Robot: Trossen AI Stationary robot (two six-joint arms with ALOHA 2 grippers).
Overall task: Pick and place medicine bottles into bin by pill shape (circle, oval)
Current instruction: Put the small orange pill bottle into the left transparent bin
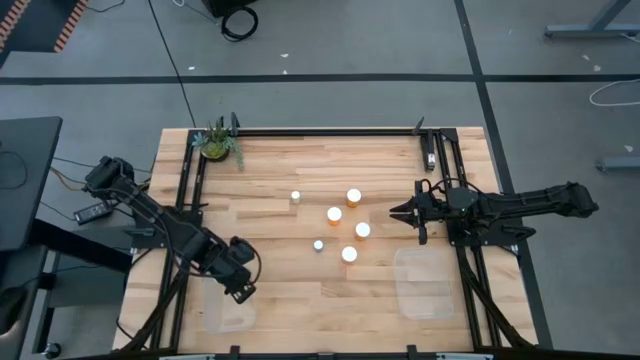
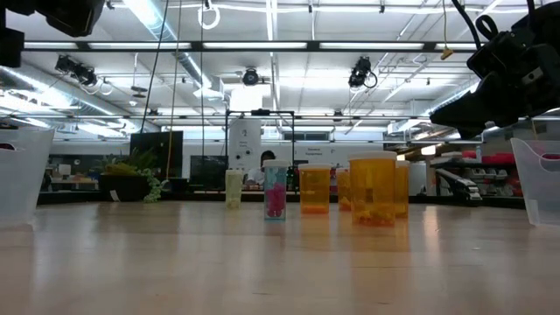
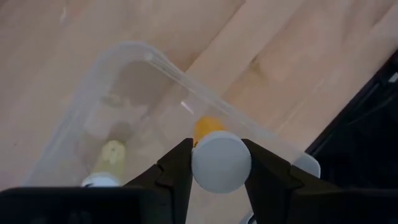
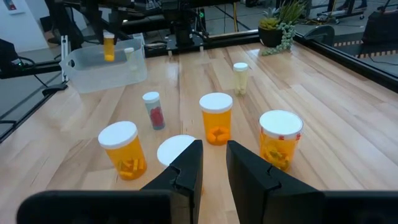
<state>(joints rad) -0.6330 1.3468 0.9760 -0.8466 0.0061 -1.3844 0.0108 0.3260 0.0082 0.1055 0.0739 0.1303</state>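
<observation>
A clear plastic bin (image 1: pixel 229 305) sits at the table's (image 1: pixel 300 300) front edge near the left corner, and the left wrist view shows one small whitish bottle (image 3: pixel 107 163) standing upright inside it. A second clear bin (image 1: pixel 425 283) sits toward the front right corner; I cannot tell whether anything is in it. The left gripper (image 1: pixel 240 283) hangs over the left bin, its fingers closed about halfway onto the white cap of an orange bottle (image 3: pixel 219 158), which is held above the bin's rim. The right gripper (image 1: pixel 402 212) hovers above the table near the right edge, facing the bottles in the middle; its fingers (image 4: pixel 186 165) stand narrowly apart with a slim gap between them, gripping nothing. On the open table stand six bottles: four larger orange ones (image 1: pixel 354 197) (image 1: pixel 334 214) (image 1: pixel 363 230) (image 1: pixel 349 254) clustered at the centre, and two smaller ones, one whitish and one bluish, just to their left. A potted plant (image 1: pixel 218 142) stands at the back left corner.
</observation>
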